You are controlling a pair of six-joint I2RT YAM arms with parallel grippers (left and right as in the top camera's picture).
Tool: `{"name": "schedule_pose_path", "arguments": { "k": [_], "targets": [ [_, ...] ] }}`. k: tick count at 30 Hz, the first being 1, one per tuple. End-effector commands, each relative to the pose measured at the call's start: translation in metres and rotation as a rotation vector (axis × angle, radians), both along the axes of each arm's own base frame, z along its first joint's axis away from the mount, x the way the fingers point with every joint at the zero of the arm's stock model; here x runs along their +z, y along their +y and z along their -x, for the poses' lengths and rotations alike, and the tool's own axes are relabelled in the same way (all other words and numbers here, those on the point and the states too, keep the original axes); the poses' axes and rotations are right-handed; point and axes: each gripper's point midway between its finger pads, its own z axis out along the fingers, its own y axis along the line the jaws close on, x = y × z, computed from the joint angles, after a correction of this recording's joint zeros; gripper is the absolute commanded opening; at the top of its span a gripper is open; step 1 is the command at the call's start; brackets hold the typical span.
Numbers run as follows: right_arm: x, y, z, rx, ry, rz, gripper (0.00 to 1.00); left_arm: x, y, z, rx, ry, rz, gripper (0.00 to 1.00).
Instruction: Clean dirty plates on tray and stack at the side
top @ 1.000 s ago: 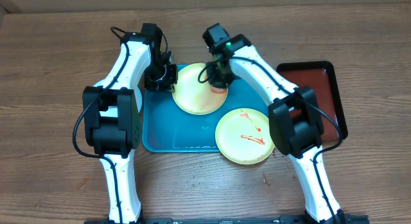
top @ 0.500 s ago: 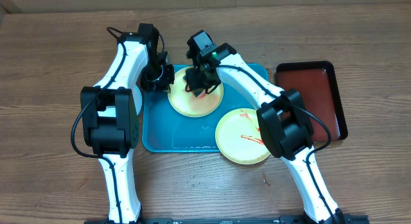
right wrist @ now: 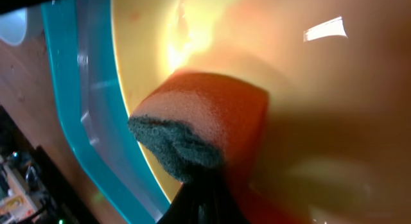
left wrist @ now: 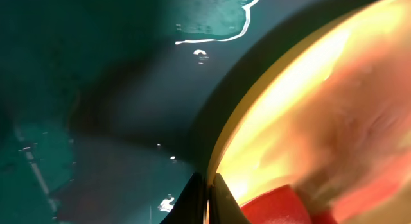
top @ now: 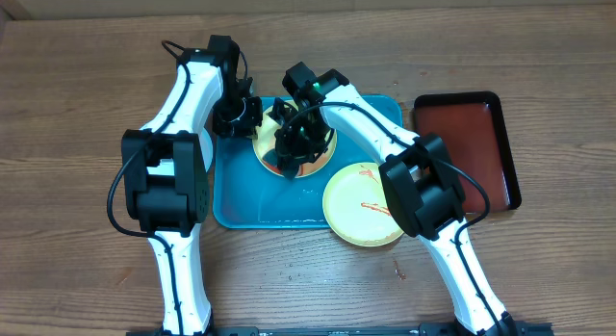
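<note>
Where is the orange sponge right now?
In the right wrist view, the orange sponge is clamped in the right pincer. It is pressed against the yellow plate near its rim, beside the blue tray wall.

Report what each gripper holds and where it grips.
Left gripper pinches the yellow-green plate by its rim. Right gripper clamps the orange sponge, green scouring face on one side, by one end.

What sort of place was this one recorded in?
Probably a lab bench staged for dishwashing: a wooden table, a turquoise tray, a sauce-streaked plate and a scrubbing sponge. No sink shows.
</note>
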Motion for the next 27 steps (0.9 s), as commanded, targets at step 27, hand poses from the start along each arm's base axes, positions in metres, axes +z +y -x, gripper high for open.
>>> {"name": "schedule_pose_path", "arguments": {
  "k": [27],
  "targets": [
    [0.178, -0.106, -0.100, -0.341, -0.190, -0.337, 0.04, 0.092, -0.002, -0.013, -0.050, -0.226, 0.017, 0.04]
  ]
}}
